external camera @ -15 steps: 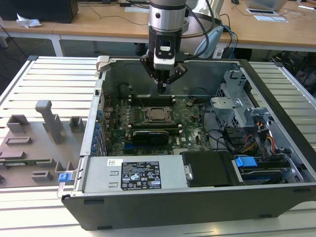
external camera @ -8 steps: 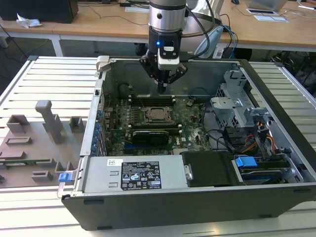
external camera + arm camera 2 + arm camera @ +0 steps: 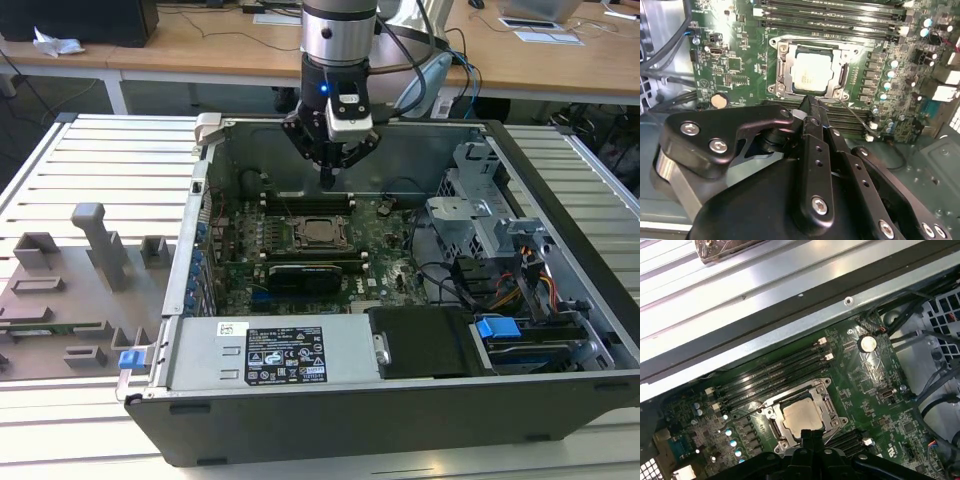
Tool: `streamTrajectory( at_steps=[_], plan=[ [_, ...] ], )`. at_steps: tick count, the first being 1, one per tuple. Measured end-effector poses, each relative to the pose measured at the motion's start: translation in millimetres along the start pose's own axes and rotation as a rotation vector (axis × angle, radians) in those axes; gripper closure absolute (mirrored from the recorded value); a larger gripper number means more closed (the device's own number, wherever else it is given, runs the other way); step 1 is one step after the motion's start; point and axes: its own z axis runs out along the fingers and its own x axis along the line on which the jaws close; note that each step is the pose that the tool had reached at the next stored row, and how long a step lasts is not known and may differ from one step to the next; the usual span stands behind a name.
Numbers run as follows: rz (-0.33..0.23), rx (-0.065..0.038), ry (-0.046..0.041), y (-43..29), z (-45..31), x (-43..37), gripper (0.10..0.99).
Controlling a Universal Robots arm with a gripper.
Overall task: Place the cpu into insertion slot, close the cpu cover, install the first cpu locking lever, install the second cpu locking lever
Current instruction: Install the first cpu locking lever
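Exterior view: tool (image 3: pixel 328 180) closed on nothing, hangs upper-ctr of frame; cpu (image 3: pixel 320 232) lies straight below it, mid-frame.

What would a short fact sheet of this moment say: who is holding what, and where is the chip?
Setting: open black computer case on a slatted metal table
Gripper: black two-finger gripper, shut, nothing visibly held, poised above the green board by the socket's edge
Chip: small square silver-grey cpu, seated in the square insertion slot
Cover: thin silver-grey metal cpu cover, lying flat around the chip
Lever: thin metal lever rod slanting out from the socket's corner, seemingly unlatched
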Motion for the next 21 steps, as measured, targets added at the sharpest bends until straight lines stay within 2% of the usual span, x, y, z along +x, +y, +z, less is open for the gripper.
streamTrajectory(
  at_steps=[7, 9, 21],
  plan=[
    [-0.092, -0.003, -0.0007, 0.0, 0.0, 0.0, 0.980],
    [-0.149, -0.005, -0.0011, 0.0, 0.0, 0.0, 0.980],
    [-0.277, -0.009, -0.0019, 0.0, 0.0, 0.0, 0.980]
  ],
)
